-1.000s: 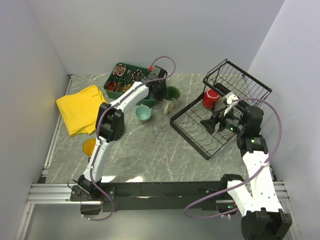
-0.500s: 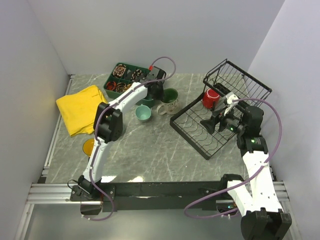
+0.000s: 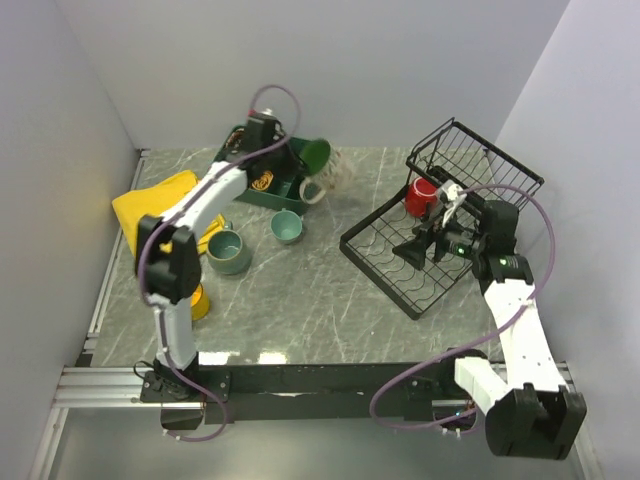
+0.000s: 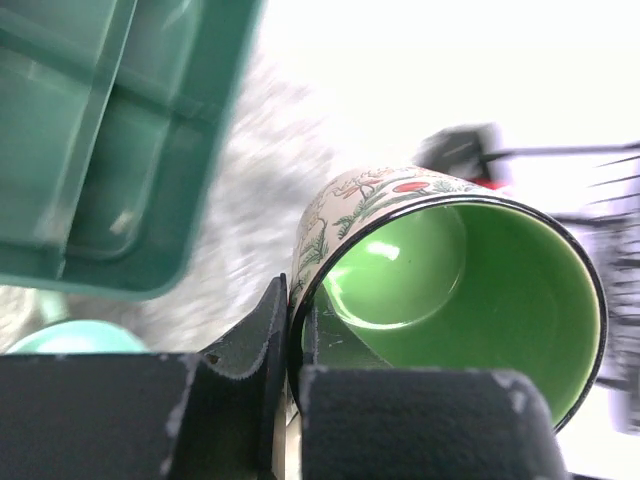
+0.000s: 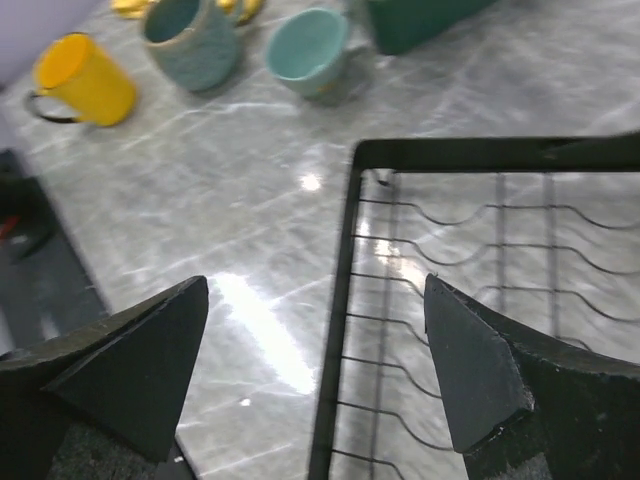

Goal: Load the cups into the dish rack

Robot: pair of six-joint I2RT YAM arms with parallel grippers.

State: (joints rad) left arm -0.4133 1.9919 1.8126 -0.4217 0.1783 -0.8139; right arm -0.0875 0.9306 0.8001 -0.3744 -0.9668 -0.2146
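Top view: even overhead light, mostly sharp, soft shadows. Left wrist: background blown out white, table (image 4: 255,195) smeared; cream mug (image 4: 450,290) glossy, in focus. Right wrist: glare streaks on table.

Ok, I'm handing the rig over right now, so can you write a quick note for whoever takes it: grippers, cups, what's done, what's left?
Left gripper: shut on the wall of the cream mug, held tilted near the green tray.
Right gripper: open, empty, over the dish rack base.
Done: red mug in the rack.
Left: rack the cream mug, then the small teal mug, grey-green mug and yellow mug, all on the table.
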